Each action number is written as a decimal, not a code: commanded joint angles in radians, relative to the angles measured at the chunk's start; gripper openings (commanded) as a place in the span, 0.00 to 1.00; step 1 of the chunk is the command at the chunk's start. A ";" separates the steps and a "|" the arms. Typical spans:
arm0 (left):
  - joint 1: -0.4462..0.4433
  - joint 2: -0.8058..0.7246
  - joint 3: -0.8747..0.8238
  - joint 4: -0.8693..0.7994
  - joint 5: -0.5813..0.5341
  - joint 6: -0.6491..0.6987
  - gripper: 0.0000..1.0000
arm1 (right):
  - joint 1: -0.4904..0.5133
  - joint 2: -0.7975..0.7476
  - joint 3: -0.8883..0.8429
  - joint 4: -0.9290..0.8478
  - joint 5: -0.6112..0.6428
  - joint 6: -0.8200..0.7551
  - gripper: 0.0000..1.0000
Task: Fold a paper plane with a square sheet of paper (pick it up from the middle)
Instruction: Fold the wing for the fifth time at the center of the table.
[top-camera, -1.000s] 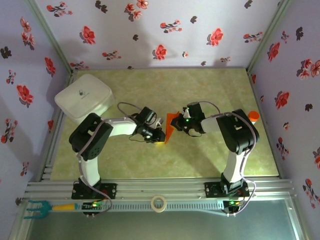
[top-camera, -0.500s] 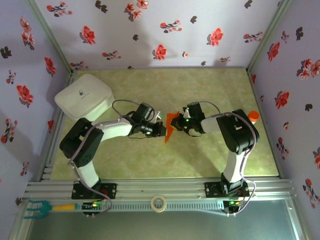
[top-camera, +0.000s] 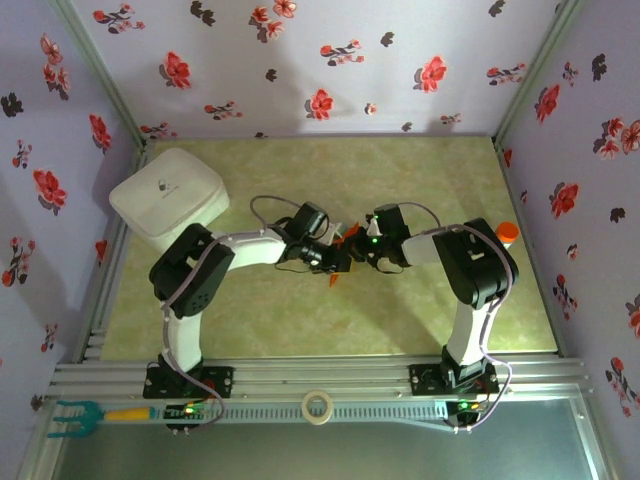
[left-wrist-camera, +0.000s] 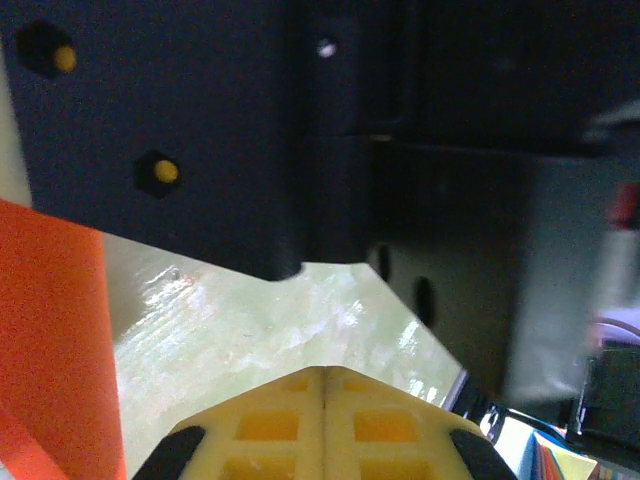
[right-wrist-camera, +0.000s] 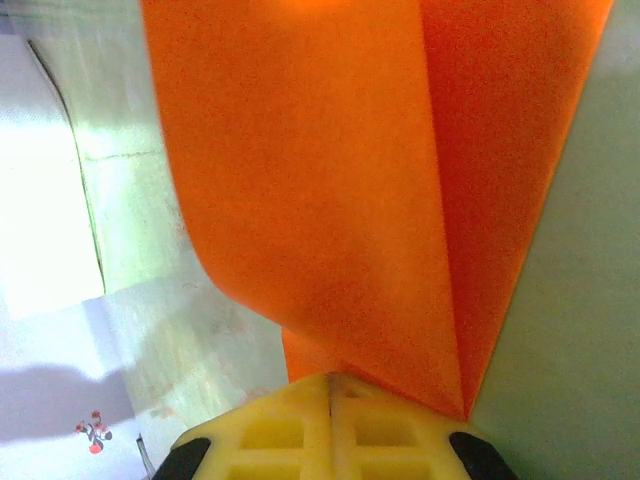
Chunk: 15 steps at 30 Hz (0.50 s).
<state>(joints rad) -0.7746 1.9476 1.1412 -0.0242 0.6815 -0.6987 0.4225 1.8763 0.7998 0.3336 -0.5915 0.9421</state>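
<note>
your left gripper (top-camera: 338, 262) and right gripper (top-camera: 360, 250) nose to nose mid-table, orange paper sheet (top-camera: 347, 237) peeking out between them, white box (top-camera: 168, 192) back left, orange-capped bottle (top-camera: 508, 232) at right

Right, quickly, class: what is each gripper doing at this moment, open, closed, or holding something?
Left gripper: closed, nothing held.
Right gripper: closed on the orange paper.

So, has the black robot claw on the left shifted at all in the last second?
Yes. The left gripper slid rightward, away from the white rounded plastic box, up to the bright orange folded paper sheet pinched in the right gripper.
</note>
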 joint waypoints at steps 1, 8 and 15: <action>-0.004 0.023 0.029 -0.052 -0.006 0.040 0.02 | -0.008 0.037 -0.016 -0.084 0.063 -0.011 0.02; 0.008 0.042 0.019 -0.058 -0.026 0.053 0.02 | -0.008 0.037 -0.015 -0.085 0.062 -0.011 0.02; 0.013 0.049 -0.001 -0.057 -0.040 0.061 0.02 | -0.008 0.039 -0.016 -0.085 0.061 -0.011 0.02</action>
<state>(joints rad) -0.7696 1.9755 1.1454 -0.0616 0.6544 -0.6693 0.4225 1.8763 0.7998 0.3336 -0.5915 0.9421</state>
